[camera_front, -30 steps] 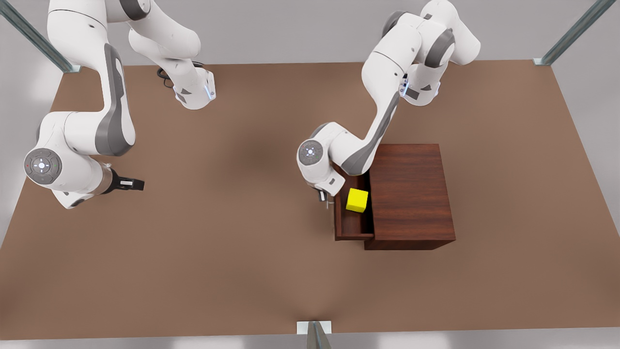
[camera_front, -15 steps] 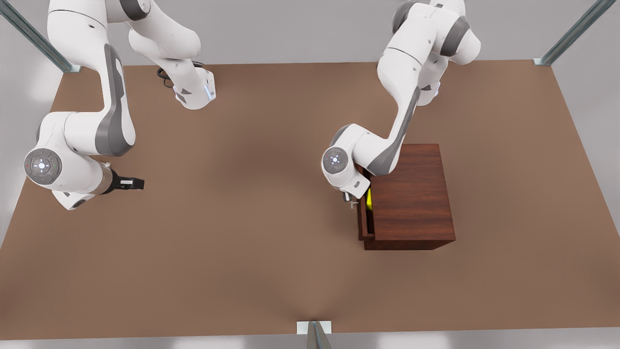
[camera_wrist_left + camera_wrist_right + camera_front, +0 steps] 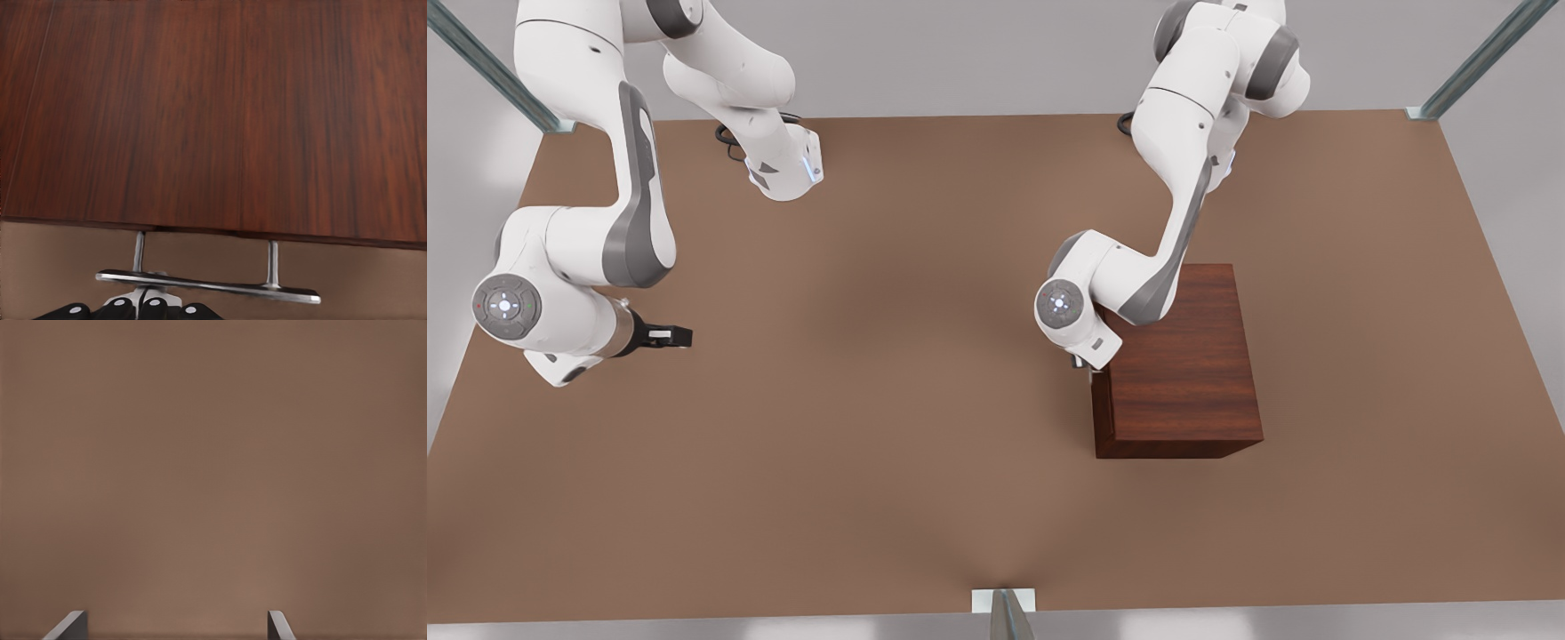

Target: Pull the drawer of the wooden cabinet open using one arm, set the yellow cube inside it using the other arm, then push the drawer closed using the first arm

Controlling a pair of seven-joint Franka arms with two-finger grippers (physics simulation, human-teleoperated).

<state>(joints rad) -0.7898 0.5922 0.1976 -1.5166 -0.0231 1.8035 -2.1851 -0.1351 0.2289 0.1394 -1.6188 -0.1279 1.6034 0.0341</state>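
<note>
The wooden cabinet [image 3: 1183, 373] stands on the table at the front view's right, and its grain fills much of the left wrist view [image 3: 213, 107]. The drawer [image 3: 1101, 418] sits flush with the cabinet's front. Its silver bar handle [image 3: 207, 285] stands out from the front on two posts. My left gripper [image 3: 1085, 366] is at that handle, its fingers close together on the bar [image 3: 141, 297]. The yellow cube is hidden. My right gripper [image 3: 680, 337] waits open over bare table at the front view's left, with nothing between its fingertips [image 3: 73, 623].
The brown table [image 3: 871, 462] stretches wide between the two arms. Metal frame posts rise at the back corners [image 3: 480, 62] [image 3: 1476, 62], and a small bracket [image 3: 1005, 609] sits at the near edge.
The left arm pushed the drawer from half open to flush with the cabinet. The yellow cube went out of sight inside. The right arm has not moved.
</note>
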